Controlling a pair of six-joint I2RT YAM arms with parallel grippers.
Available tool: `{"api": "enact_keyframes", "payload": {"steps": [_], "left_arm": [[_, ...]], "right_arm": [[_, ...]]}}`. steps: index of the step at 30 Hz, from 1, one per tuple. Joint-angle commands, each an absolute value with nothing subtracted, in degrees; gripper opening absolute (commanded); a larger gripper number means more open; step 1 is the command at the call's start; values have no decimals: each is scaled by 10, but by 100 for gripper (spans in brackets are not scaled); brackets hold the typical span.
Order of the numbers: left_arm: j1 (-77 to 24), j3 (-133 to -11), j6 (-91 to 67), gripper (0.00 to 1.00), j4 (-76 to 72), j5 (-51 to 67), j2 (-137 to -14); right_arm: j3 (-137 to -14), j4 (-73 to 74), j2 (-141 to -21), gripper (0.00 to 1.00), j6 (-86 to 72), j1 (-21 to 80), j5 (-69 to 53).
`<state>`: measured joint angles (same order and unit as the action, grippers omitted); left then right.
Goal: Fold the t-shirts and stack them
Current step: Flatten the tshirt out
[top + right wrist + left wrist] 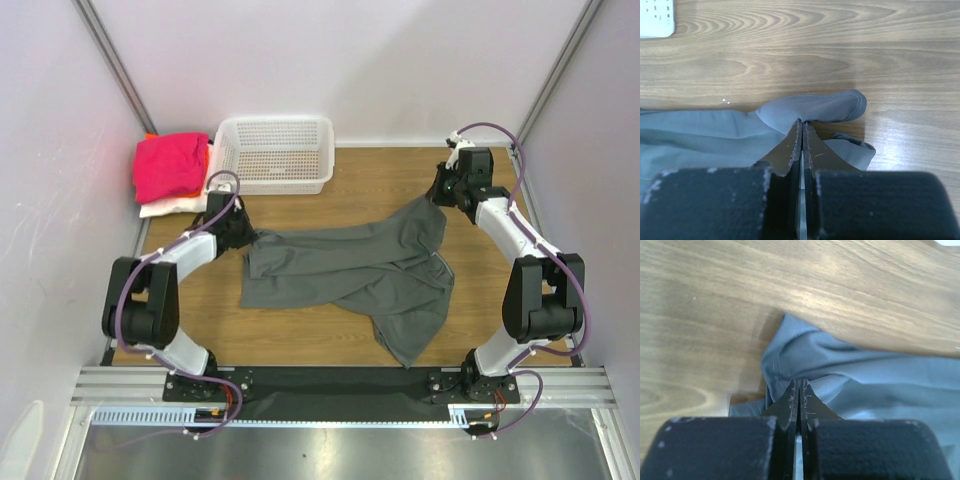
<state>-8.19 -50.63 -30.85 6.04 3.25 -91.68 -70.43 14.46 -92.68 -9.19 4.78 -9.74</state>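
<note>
The dark grey t-shirt (350,275) lies rumpled across the middle of the desk (300,345). It is stretched loosely from left to right, with one twisted part trailing toward the near edge. The left jaws are fully closed on a hemmed edge at its left end. The right jaws are just as tightly closed on a stitched fold at its far right end. In the far left corner sits a folded pile: a magenta-pink t-shirt (170,165) on a white t-shirt (168,207), with an orange t-shirt (150,137) peeking out behind. The white mesh basket (272,152) stands just beside the pile.

Both grips look shallow, only the fingertips on a thin bite of cloth, so a quick lift or a hard pull apart could slip the fabric out of one side. Either pinch may hold one layer or several; I cannot tell which. If the layers differ, the shirt would likely open skewed rather than flat. The twist in the middle could tighten under tension instead of shaking out. The left arm works close to the basket and the pile, so a wide swing risks knocking them. The trailing part may drag over the near edge.
</note>
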Motion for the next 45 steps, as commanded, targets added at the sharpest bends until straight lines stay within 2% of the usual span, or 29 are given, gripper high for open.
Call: {"api": "enact_keyframes", "payload": {"steps": [1, 8, 9, 11, 14, 15, 18, 23, 30, 32, 45], "left_arm": [[-86, -457, -305, 0, 20, 48, -844], [-212, -416, -358, 0, 171, 5, -719], [-222, -419, -366, 1, 210, -18, -706], [-229, -416, -379, 10, 231, -32, -691], [-230, -396, -392, 44, 233, -49, -670], [-229, -395, -396, 71, 231, -56, -670], [-229, -415, -403, 89, 237, -76, -685], [-207, -459, -409, 89, 215, -91, -753], [-207, -476, -407, 72, 159, -66, -820], [-207, -474, -410, 71, 167, -68, -822], [-228, -446, -450, 72, 206, -69, -763]], "right_arm": [[-726, 136, -922, 0, -99, 44, -73], [-735, 139, -933, 0, -122, 40, -64], [-736, 140, -935, 0, -121, 40, -67], [-737, 142, -941, 0, -122, 40, -69], [-745, 149, -947, 0, -121, 39, -79], [-747, 152, -949, 0, -119, 40, -82], [-748, 158, -947, 0, -115, 40, -83], [-740, 161, -940, 0, -115, 40, -86], [-729, 163, -927, 0, -115, 40, -74], [-727, 165, -924, 0, -114, 40, -68], [-728, 165, -930, 0, -118, 40, -59]]}}
